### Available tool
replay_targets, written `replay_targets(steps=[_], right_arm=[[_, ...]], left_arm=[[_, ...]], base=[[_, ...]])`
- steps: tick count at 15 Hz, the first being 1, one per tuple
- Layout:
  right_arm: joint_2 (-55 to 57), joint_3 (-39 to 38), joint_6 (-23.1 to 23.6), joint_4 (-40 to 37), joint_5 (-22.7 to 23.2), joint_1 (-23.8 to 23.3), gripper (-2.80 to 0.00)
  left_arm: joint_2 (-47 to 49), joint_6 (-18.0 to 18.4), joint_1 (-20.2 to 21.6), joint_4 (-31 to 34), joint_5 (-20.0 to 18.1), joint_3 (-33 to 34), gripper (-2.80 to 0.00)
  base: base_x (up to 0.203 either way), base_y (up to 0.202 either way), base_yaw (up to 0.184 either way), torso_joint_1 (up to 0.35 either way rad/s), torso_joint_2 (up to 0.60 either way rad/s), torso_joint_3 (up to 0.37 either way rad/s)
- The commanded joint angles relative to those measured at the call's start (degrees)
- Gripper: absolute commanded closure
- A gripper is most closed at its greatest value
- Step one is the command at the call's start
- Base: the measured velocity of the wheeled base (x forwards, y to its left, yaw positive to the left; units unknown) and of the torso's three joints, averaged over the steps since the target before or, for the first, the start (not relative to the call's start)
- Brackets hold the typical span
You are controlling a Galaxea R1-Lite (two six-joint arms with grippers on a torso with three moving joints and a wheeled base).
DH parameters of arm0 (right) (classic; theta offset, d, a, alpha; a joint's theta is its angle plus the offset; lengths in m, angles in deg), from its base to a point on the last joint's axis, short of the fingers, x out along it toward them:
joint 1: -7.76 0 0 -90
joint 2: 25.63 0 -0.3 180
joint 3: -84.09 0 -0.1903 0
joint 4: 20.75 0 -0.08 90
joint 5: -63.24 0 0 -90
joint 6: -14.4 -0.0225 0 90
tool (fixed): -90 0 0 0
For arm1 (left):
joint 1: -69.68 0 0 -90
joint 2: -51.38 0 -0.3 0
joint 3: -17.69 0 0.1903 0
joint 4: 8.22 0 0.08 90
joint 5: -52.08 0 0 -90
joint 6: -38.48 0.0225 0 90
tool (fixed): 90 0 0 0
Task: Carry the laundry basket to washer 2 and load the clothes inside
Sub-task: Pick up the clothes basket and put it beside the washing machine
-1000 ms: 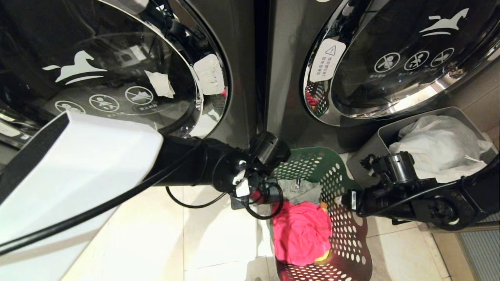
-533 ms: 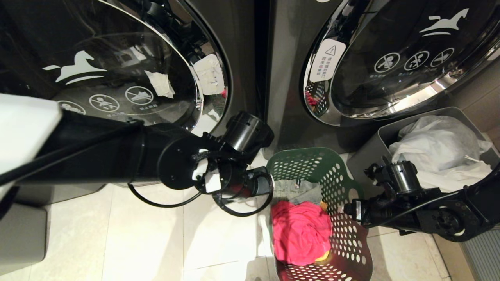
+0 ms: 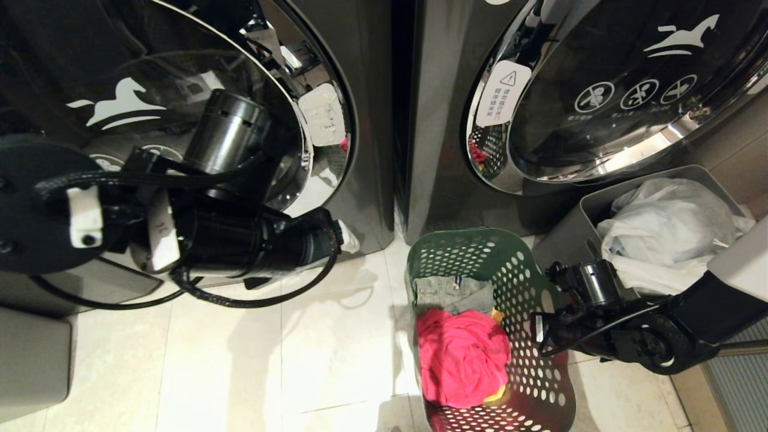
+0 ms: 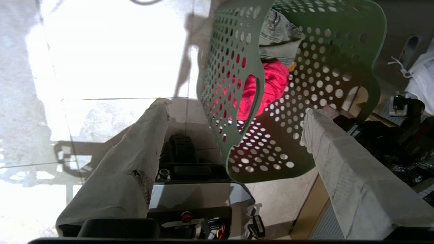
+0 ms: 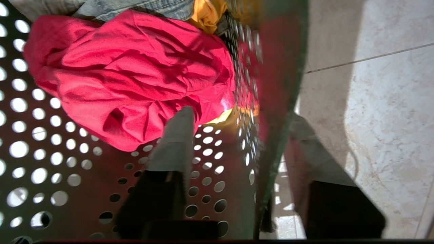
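Observation:
The dark green laundry basket stands on the tiled floor below the gap between two dark grey washers, left and right. Both doors are shut. No number shows, so I cannot tell which is washer 2. The clothes lie in the basket: a pink-red garment, a denim piece and a yellow cloth. My right gripper is open and straddles the basket's right wall, one finger inside and one outside. My left gripper hangs open and empty, up and left of the basket.
A grey bin with a white bag stands right behind the basket, close to my right arm. Another grey bin sits at the far left. My left arm crosses in front of the left washer door. Bare tiles lie left of the basket.
My left arm has lifted and swung left, away from the basket's left rim, up before the left washer door. The right gripper has sunk over the basket's right wall.

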State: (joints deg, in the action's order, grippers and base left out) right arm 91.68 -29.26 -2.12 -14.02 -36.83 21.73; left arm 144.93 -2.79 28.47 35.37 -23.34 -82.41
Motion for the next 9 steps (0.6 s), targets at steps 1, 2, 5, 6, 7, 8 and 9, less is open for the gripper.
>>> replay_targets(steps=[1,2,5,6,7,8,9], right_arm=[[0.8,0.3,0.0,0.2,-0.4,0.0,0.00],[0.7,0.4,0.1,0.2,-0.5,-0.1,0.00],[1.8,3.0,0.1,0.1,-3.7,-1.3,0.00],[2.2,4.2,0.0,0.1,-4.8,-1.7,0.00],[2.3,4.7,0.0,0.1,-5.3,-1.9,0.00],[2.2,5.3,0.0,0.2,-5.5,-2.0,0.00],[2.0,5.8,0.2,0.2,-5.5,-2.1,0.00]], left_arm=[[-4.7,-0.2,1.2,0.1,0.2,2.5,-2.80],[-5.7,-0.1,1.4,0.0,0.2,3.7,-2.80],[-7.6,-0.1,1.5,0.1,0.2,5.2,-2.80],[-7.6,-0.1,1.5,0.1,0.2,5.2,-2.80],[-7.6,-0.1,1.5,0.1,0.2,5.2,-2.80],[-7.7,-0.1,1.5,0.1,0.2,5.2,-2.80],[-7.7,-0.1,1.5,0.1,0.2,5.2,-2.80]], base=[[0.000,0.000,0.000,0.000,0.00,0.000],[0.000,0.000,0.000,0.000,0.00,0.000],[0.000,0.000,0.000,0.000,0.00,0.000],[0.000,0.000,0.000,0.000,0.00,0.000],[0.000,0.000,0.000,0.000,0.00,0.000],[0.000,0.000,0.000,0.000,0.00,0.000],[0.000,0.000,0.000,0.000,0.00,0.000]])
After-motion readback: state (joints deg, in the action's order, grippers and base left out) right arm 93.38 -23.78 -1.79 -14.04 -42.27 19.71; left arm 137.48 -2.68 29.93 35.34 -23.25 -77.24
